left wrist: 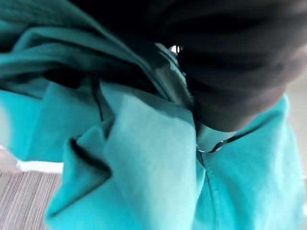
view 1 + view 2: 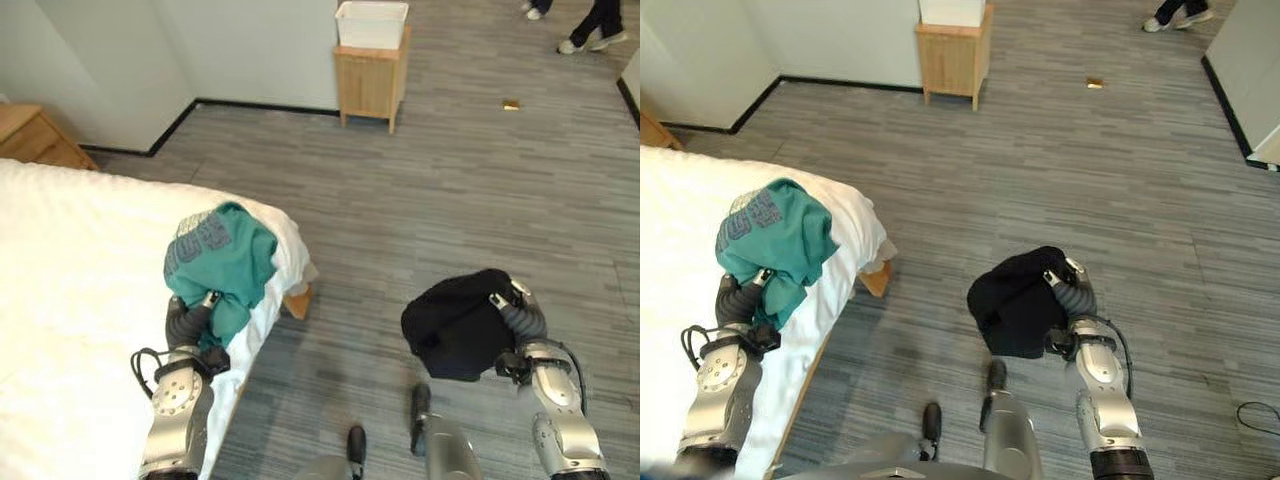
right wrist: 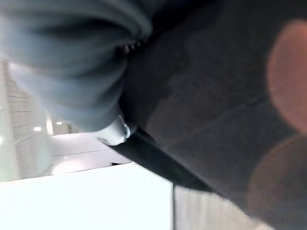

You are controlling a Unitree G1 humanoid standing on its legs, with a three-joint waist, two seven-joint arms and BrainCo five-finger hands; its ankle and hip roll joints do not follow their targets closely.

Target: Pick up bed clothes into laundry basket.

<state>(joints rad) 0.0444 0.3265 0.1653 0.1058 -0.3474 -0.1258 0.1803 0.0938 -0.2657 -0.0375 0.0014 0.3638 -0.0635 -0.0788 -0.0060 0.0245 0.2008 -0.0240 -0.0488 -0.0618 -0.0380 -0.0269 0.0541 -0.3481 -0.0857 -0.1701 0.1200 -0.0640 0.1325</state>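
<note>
A teal shirt (image 2: pixel 220 255) with grey print is bunched up over the corner of the white bed (image 2: pixel 70 280). My left hand (image 2: pixel 190 322) comes up under it, shut on its lower folds, with most of the fingers buried in the cloth (image 1: pixel 144 158). A black garment (image 2: pixel 455 325) hangs in a lump above the grey floor, off to the right of the bed. My right hand (image 2: pixel 522 318) is shut on its right side. The white laundry basket (image 2: pixel 372 24) stands far ahead on a small wooden stand (image 2: pixel 370 85) by the wall.
A wooden nightstand (image 2: pixel 35 135) sits at the far left by the bed. A person's shoes (image 2: pixel 590 40) show at the far right, and a small brown object (image 2: pixel 511 104) lies on the floor. A pale wall stands at the upper right. Open floor runs to the basket.
</note>
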